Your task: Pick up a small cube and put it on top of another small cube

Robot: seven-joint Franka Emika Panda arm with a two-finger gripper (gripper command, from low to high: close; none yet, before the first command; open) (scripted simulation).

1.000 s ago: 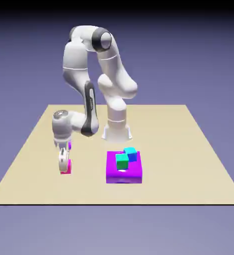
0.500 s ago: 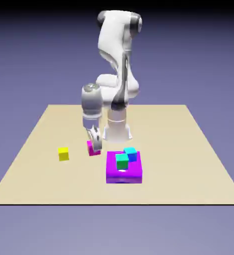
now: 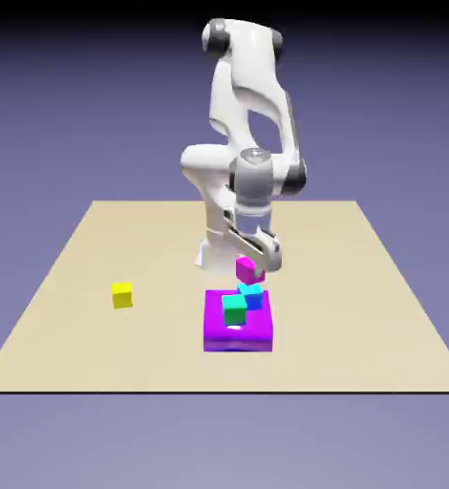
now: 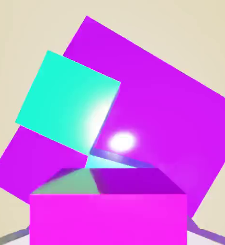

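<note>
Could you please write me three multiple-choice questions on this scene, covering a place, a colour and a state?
1. Where is the green cube?
A) On the purple block
B) Beside the yellow cube
C) In the gripper

2. Which colour is the held cube?
A) Yellow
B) Magenta
C) Green

3. How is the gripper?
A) Open and empty
B) Resting on the table
C) Shut on a cube

1: A, the green cube sits on the purple block.
2: B, the held cube looks magenta.
3: C, the gripper has it between its fingertips.

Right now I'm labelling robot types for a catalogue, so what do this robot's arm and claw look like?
The arm is glossy white with rounded segments and dark grey-black joint caps; the claw is whitish, below a grey, rounded wrist.
</note>
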